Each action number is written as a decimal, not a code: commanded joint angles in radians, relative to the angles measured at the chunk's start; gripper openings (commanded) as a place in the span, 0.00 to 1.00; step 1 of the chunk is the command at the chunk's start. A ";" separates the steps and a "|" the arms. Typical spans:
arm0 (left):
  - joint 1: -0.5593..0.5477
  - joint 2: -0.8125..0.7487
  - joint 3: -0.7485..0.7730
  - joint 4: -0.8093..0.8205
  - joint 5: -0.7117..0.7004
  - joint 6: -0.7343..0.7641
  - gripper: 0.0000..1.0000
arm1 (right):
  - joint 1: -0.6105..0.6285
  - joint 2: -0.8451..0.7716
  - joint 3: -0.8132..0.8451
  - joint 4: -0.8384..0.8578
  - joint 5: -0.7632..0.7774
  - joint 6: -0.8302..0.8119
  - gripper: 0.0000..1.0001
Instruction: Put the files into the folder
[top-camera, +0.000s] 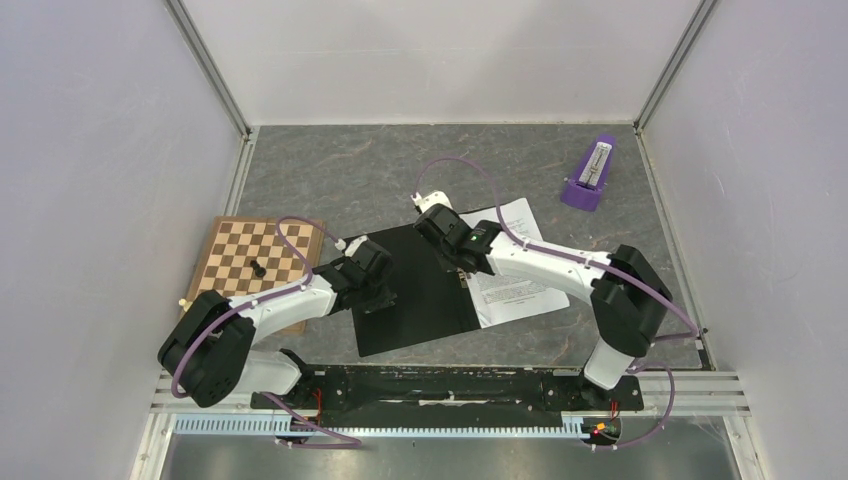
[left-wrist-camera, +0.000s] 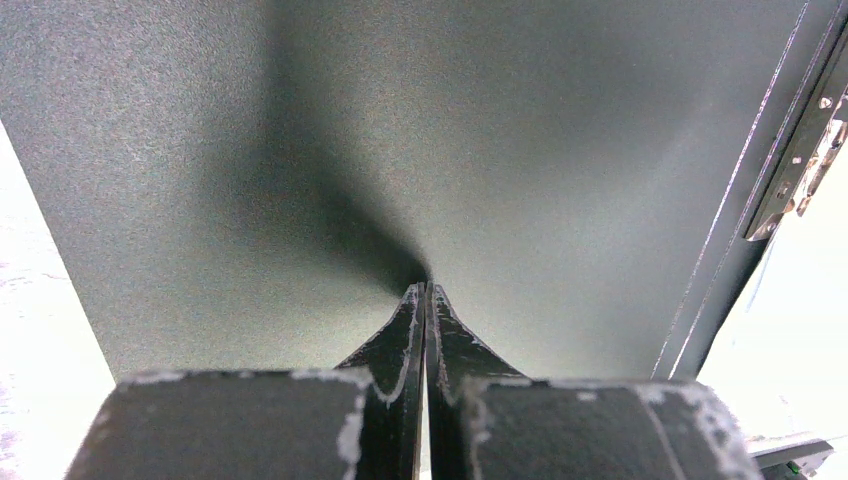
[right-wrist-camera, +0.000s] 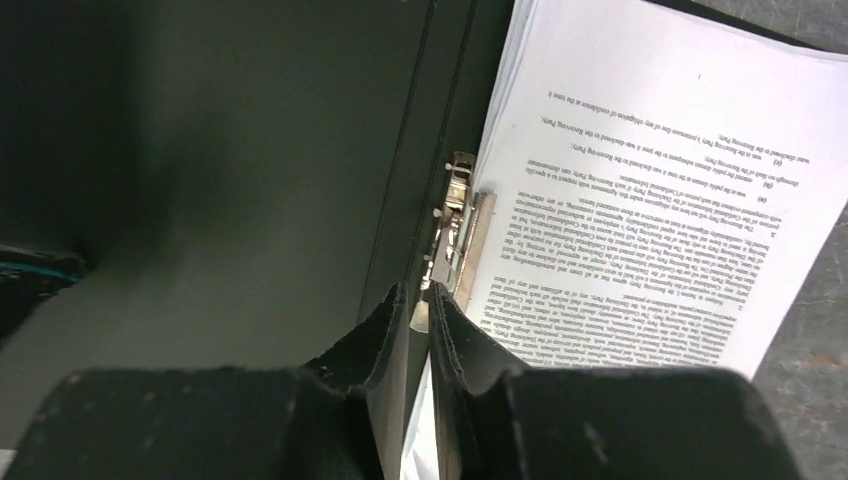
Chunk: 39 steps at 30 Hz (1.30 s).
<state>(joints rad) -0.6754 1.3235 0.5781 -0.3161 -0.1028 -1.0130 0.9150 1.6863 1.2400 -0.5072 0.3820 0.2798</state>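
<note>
The folder (top-camera: 415, 300) lies open on the table, black inside up; its teal outside is hidden. The files (top-camera: 520, 270), white sheets of dense text, lie stacked on its right half, beside the spine. My left gripper (top-camera: 372, 285) is shut and empty, its tips (left-wrist-camera: 425, 290) touching the black left cover (left-wrist-camera: 400, 130). My right gripper (top-camera: 452, 238) is at the spine, its fingers closed to a narrow gap (right-wrist-camera: 420, 295) in the air above the near end of the metal spine clip (right-wrist-camera: 455, 225). The files (right-wrist-camera: 640, 200) lie just right of the clip. The clip also shows in the left wrist view (left-wrist-camera: 800, 150).
A checkered chessboard (top-camera: 235, 250) with one black piece (top-camera: 258, 268) lies at the left, next to the left arm. A purple metronome (top-camera: 590, 175) stands at the back right. White walls close in the grey table on three sides.
</note>
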 joint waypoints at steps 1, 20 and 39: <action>0.004 0.017 -0.014 -0.009 -0.035 -0.018 0.04 | 0.014 0.041 0.072 -0.065 0.068 -0.042 0.15; 0.004 0.015 -0.020 -0.012 -0.036 -0.021 0.03 | 0.027 0.072 0.063 -0.062 0.086 -0.037 0.12; 0.005 0.016 -0.019 -0.014 -0.035 -0.021 0.03 | 0.028 0.018 0.075 -0.050 0.095 -0.026 0.18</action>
<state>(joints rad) -0.6754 1.3235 0.5777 -0.3161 -0.1032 -1.0130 0.9386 1.7493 1.2770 -0.5701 0.4469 0.2512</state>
